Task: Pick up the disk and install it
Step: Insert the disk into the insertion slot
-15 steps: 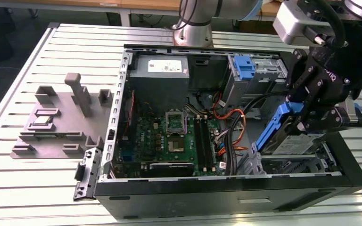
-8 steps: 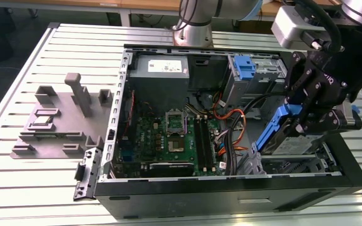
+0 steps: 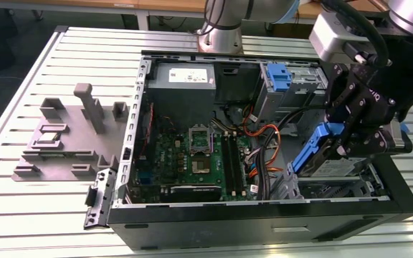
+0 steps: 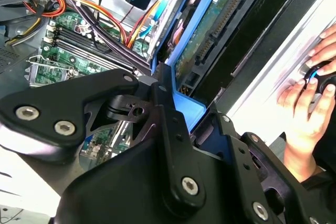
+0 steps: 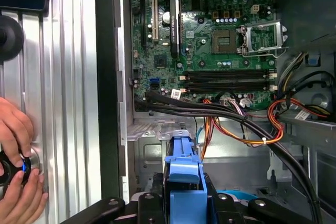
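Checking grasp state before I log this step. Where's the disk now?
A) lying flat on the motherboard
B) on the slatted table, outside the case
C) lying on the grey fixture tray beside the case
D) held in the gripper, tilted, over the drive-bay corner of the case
D: in the exterior view the gripper is closed on the disk, whose blue carrier is tilted over the bay corner of the case.
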`<action>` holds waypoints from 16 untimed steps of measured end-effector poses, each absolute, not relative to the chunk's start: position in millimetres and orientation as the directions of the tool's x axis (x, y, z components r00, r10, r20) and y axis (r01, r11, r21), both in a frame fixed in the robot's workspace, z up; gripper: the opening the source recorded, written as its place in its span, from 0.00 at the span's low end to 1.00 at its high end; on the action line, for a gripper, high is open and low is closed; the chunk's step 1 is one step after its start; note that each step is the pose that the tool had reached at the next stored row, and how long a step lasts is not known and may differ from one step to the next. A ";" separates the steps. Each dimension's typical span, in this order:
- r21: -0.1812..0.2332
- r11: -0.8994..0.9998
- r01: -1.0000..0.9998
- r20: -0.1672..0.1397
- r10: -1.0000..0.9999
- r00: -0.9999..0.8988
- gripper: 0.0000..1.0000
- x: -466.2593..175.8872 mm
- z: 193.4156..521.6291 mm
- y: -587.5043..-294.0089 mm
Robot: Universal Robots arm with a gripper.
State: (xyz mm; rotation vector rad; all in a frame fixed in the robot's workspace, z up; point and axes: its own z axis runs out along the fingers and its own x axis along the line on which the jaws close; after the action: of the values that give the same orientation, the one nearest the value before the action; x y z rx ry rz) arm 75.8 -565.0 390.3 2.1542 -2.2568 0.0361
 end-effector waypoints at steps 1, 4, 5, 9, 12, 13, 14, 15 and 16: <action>-0.002 0.046 -0.999 0.031 -0.998 -0.047 0.36 75.8 390.2 -565.2; -0.002 0.046 -0.999 0.032 -0.998 -0.046 0.36 75.8 389.0 -565.7; -0.002 0.046 -0.999 0.032 -0.998 -0.046 0.36 75.8 388.4 -565.7; -0.002 0.046 -0.999 0.032 -0.998 -0.046 0.36 75.8 385.0 -565.8; -0.002 0.046 -0.999 0.032 -0.998 -0.046 0.36 75.8 381.4 -565.9; -0.002 0.046 -0.999 0.031 -0.998 -0.047 0.36 75.8 380.1 -565.9; -0.002 0.046 -0.999 0.032 -0.998 -0.046 0.36 75.8 378.9 -565.9; -0.002 0.046 -0.999 0.032 -0.998 -0.046 0.36 75.8 377.3 -565.9; -0.002 0.046 -0.999 0.032 -0.998 -0.046 0.36 75.8 375.7 -565.9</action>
State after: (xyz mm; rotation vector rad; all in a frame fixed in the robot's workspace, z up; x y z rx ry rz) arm 75.8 -565.9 375.7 2.1542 -2.2567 0.0362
